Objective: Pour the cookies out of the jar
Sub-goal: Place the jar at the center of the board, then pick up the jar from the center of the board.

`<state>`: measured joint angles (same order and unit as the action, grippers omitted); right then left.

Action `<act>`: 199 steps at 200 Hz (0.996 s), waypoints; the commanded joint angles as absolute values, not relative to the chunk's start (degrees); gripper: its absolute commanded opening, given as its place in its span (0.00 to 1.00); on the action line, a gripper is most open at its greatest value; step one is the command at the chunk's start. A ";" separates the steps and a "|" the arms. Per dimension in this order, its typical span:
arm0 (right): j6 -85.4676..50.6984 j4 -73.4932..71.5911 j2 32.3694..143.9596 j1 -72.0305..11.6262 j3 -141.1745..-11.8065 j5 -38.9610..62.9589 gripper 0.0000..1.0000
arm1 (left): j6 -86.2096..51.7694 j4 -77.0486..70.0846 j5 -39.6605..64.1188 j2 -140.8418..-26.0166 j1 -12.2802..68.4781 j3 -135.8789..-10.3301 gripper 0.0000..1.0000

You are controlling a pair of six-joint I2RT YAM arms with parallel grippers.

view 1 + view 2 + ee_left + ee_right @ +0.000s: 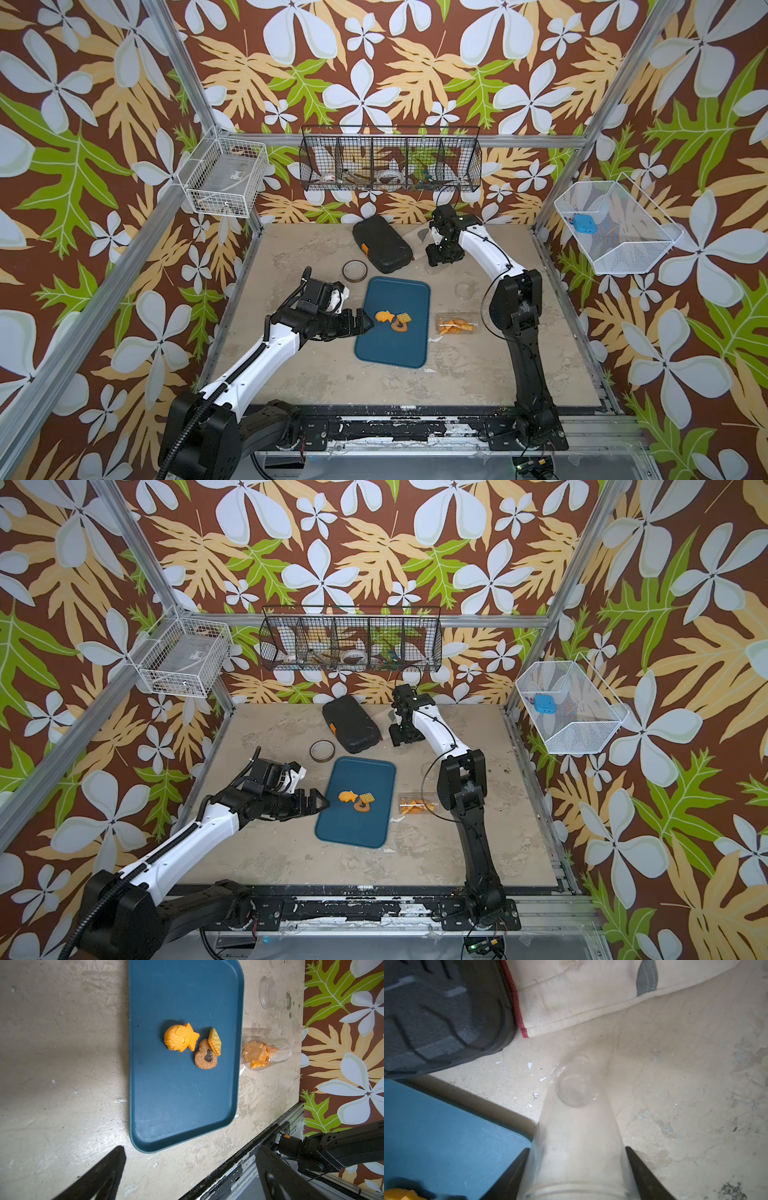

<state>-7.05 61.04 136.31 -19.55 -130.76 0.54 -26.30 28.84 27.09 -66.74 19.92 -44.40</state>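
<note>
Three cookies lie together on the blue tray (395,353): an orange fish (179,1038), a ridged waffle piece (215,1043) and a brown one (205,1059). Right of the tray a clear jar (455,325) lies on its side, its mouth toward the tray, with several orange cookies (256,1054) inside. My left gripper (368,322) hangs open at the tray's left edge, holding nothing. At the back, beside the black case (382,249), my right gripper (577,1148) points down. Its fingers press both sides of an empty clear jar (577,1122), base toward the table.
A clear lid (464,289) lies on the table behind the lying jar. A tape ring (354,271) sits at the tray's back left corner. A beige cloth (591,991) lies by the black case. Wire baskets hang on the walls.
</note>
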 commanded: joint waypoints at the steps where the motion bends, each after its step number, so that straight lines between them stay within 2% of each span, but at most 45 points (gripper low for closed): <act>1: -7.30 62.49 137.17 -19.78 -131.12 2.53 0.73 | -25.39 29.43 27.20 -66.45 19.88 -44.30 1.00; 24: -7.56 62.07 137.09 -19.81 -132.12 2.83 0.85 | -25.40 29.36 27.14 -66.62 19.92 -44.21 1.00; 40: -7.87 61.42 136.85 -19.84 -132.91 3.31 0.89 | -25.31 29.36 27.16 -66.98 19.91 -44.47 1.00; 128: -6.71 59.21 136.35 -18.06 -126.87 1.66 0.92 | -25.20 29.03 27.73 -67.50 19.95 -44.40 1.00; 199: -5.01 54.13 138.72 -17.89 -123.15 6.12 0.91 | -25.75 28.91 28.55 -67.15 19.93 -42.48 1.00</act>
